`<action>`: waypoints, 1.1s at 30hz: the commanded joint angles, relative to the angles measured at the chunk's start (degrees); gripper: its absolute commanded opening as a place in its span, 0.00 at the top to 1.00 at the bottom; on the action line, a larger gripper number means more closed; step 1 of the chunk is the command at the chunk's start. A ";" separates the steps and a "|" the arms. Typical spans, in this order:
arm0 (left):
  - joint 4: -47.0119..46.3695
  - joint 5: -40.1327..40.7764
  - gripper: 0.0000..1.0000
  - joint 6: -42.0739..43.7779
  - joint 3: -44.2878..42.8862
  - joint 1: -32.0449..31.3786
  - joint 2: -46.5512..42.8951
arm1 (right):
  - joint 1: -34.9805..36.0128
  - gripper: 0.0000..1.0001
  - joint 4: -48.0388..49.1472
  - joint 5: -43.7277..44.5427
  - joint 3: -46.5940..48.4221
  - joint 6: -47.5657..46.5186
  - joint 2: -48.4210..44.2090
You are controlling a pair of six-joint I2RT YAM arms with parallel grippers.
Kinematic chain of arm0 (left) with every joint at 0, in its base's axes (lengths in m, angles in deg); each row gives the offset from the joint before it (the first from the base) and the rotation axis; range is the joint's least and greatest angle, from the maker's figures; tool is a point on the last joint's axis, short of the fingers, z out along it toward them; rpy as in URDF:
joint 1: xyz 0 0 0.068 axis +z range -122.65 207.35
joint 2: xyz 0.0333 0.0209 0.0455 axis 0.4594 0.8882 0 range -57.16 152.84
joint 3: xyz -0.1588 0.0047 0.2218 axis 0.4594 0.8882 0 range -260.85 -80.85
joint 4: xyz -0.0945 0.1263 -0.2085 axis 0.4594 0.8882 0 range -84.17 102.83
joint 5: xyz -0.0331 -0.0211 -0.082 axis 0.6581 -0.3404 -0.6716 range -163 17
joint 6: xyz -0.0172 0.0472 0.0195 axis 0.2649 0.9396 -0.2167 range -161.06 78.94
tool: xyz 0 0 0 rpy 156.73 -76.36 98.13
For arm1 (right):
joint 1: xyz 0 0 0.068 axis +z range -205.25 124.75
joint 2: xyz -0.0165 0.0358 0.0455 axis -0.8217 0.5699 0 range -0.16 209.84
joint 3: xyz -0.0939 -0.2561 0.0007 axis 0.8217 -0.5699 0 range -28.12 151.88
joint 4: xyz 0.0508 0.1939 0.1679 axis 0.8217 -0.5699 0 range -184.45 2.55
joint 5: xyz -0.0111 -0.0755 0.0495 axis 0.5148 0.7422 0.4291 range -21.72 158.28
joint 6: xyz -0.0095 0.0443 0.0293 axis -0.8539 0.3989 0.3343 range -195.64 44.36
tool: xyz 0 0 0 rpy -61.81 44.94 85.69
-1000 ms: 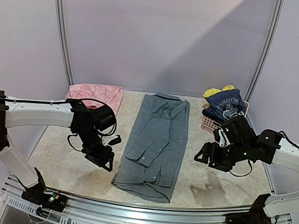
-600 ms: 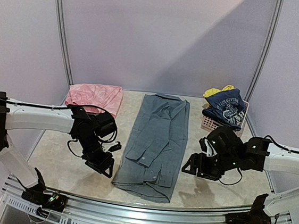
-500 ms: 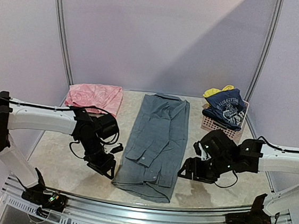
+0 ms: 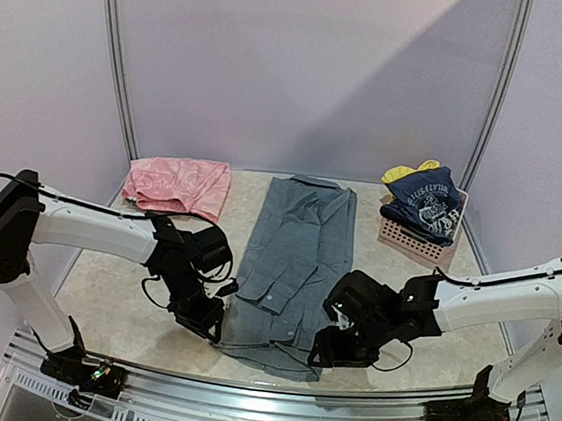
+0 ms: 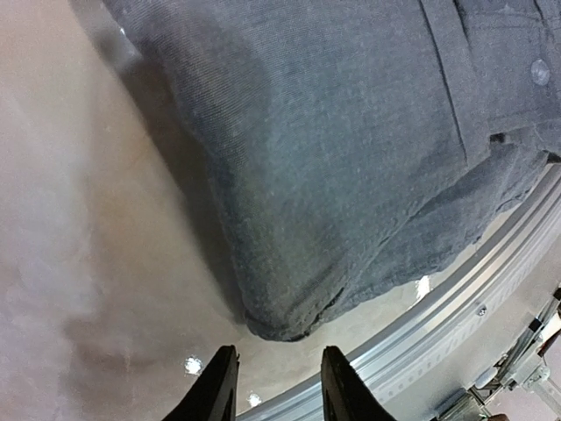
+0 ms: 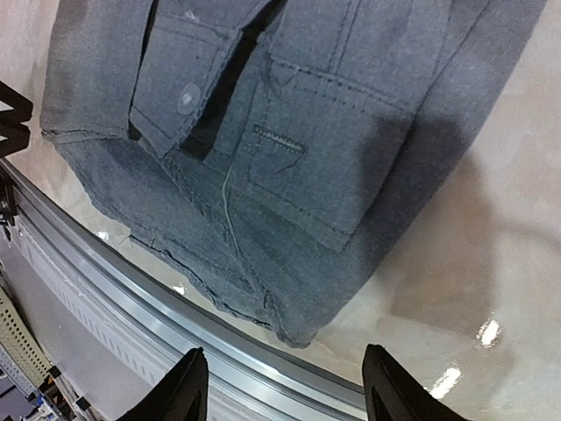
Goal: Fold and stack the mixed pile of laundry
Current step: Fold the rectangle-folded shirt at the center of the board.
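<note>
1. We see the shirt (image 4: pixel 291 262) lying flat, lengthwise down the middle of the table (image 4: pixel 104 272). Collar is at the far end, hem at the near edge by the rail (image 4: pixel 272 396).
2. L gripper (image 4: pixel 210 327) sits low at the shirt's near-left hem corner. In the wrist view its fingers (image 5: pixel 219 386) are spread w/ nothing btwn them, and the hem corner is just ahead of the tips.
3. R gripper (image 4: pixel 322 354) sits low at the near-right hem corner. Its fingers (image 6: pixel 186 390) are wide apart and empty, w/ the corner just ahead of the gap.
4. A buttoned cuff (image 6: pixel 180 96) lies folded over the shirt front, with a stitched buttonhole (image 6: pixel 329 162).
5. Back right, the basket (image 4: pixel 413 242) holds the navy top (image 4: pixel 425 201) w/ white lettering, and a yellow piece (image 4: pixel 406 170) behind it.
6. Back left, a pink cloth (image 4: pixel 178 182) lies folded, apart from the shirt.
</note>
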 commanded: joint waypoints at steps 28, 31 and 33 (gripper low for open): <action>-2.66 2.44 0.54 -3.60 3.44 -3.91 -3.43 | 2.48 0.78 1.67 -0.07 1.39 2.29 10.58; -2.72 2.65 0.53 -3.67 3.02 -4.00 -3.03 | 2.48 0.86 1.53 -0.16 1.75 2.12 11.30; -2.95 2.73 0.53 -3.64 2.71 -4.08 -2.41 | 2.52 0.92 1.12 -0.22 2.14 1.66 11.64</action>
